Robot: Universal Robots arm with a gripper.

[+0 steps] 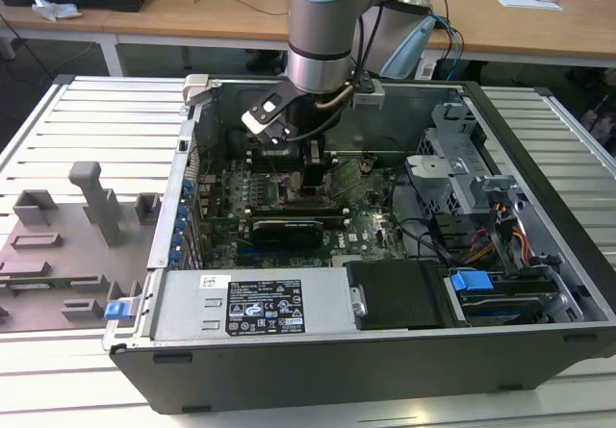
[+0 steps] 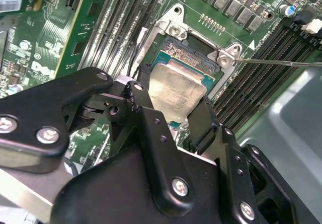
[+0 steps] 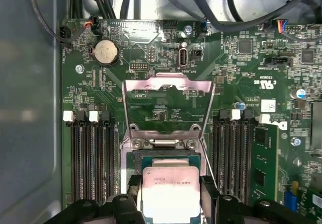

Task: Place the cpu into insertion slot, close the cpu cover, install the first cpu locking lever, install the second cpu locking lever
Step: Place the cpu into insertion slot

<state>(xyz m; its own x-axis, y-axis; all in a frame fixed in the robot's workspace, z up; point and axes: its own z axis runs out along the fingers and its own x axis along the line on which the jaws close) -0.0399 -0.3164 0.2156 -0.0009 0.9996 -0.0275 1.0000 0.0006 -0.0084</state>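
Evidently the gripper [image 3: 171,183] pinches the cpu [image 3: 170,199] by opposite edges, at the insertion slot [image 2: 188,50], below the raised cpu cover [image 3: 168,87]. The cpu is probably light, stiff and fragile underneath (hold by the edges only).

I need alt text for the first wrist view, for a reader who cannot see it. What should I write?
The gripper holds the cpu by two opposite edges at the insertion slot on a green circuit board. Beyond it, the silver cpu cover stands open, and long black memory slots run along both sides.
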